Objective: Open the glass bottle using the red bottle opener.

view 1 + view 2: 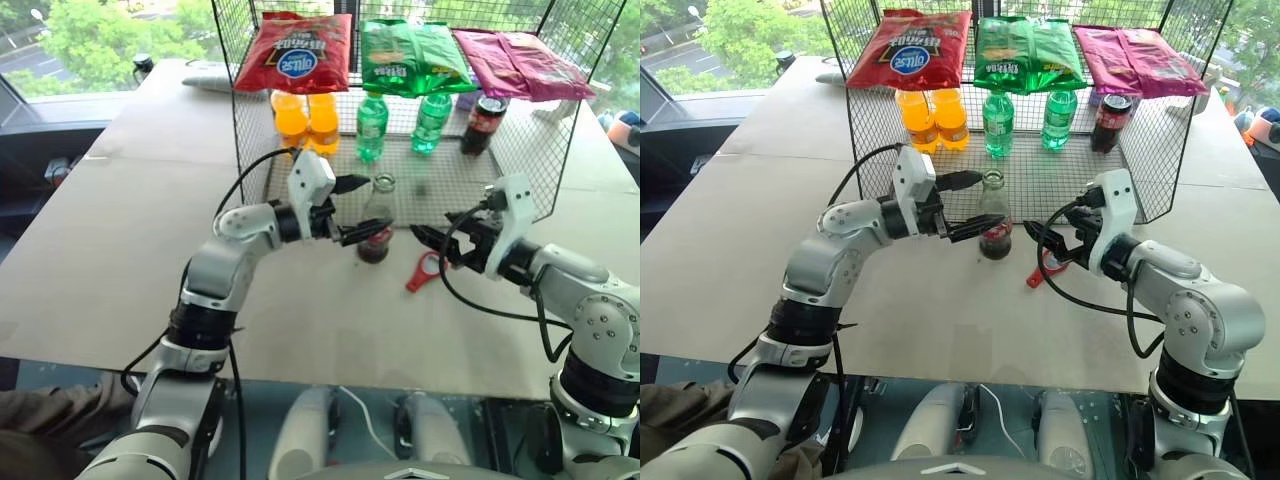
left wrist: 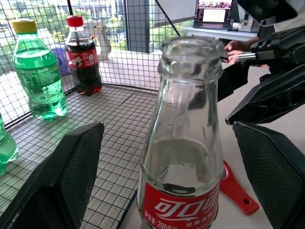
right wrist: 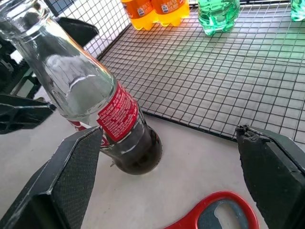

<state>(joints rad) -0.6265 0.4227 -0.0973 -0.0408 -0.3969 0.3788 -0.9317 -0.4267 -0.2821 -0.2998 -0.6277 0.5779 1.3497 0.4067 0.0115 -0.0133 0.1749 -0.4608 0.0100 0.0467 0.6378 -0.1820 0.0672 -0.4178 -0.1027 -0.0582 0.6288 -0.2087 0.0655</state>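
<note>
Bottle (image 1: 376, 225) between left jaws — unclamped.

One glass bottle (image 1: 377, 222) stands on the table, with one red opener (image 1: 422, 272) beside it. In the wire rack (image 1: 450, 190) stand two orange drinks (image 1: 307, 120), two green bottles (image 1: 372, 127) and one dark cola bottle (image 1: 482, 124) (plastic, red-capped). Three snack bags (image 1: 415, 57) lie on top: red, green, magenta.
</note>
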